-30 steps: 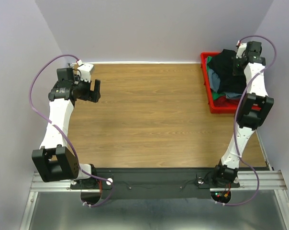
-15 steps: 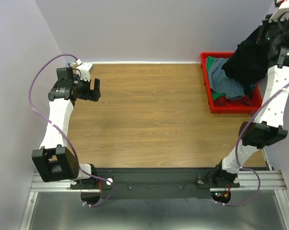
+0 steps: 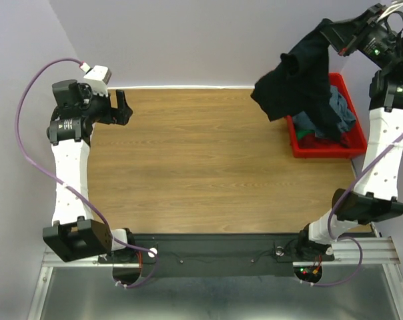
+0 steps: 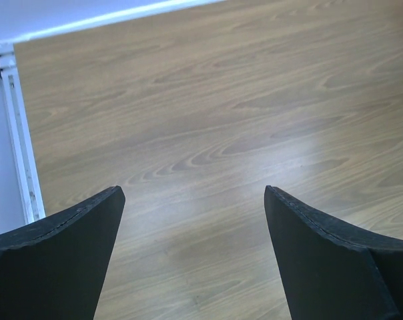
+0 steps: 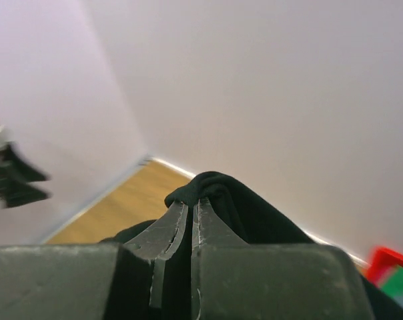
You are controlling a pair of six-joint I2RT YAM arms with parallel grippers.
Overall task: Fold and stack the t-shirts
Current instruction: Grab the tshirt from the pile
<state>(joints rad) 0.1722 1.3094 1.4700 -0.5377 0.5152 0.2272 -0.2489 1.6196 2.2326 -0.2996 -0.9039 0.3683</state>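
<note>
A large black t-shirt (image 3: 300, 77) hangs in the air over the table's far right, its lower end still trailing into the red bin (image 3: 351, 143). My right gripper (image 3: 330, 30) is shut on a bunched fold at its top; in the right wrist view the black t-shirt (image 5: 255, 213) bulges over the closed right gripper (image 5: 190, 203). A slate grey-blue t-shirt (image 3: 340, 110) and a bit of green t-shirt (image 3: 305, 140) lie in the bin. My left gripper (image 3: 123, 107) hovers open over the far left corner, and in the left wrist view the left gripper (image 4: 193, 200) has nothing between its fingers.
The wooden table (image 3: 208, 160) runs to a white back edge against the wall. The red bin stands at the far right edge. A purple cable (image 3: 35, 100) loops by the left arm. The table's left rail (image 4: 18, 133) shows in the left wrist view.
My right arm has lifted the black t-shirt up out of the bin and swung it left over the table. The left arm has risen a little.
</note>
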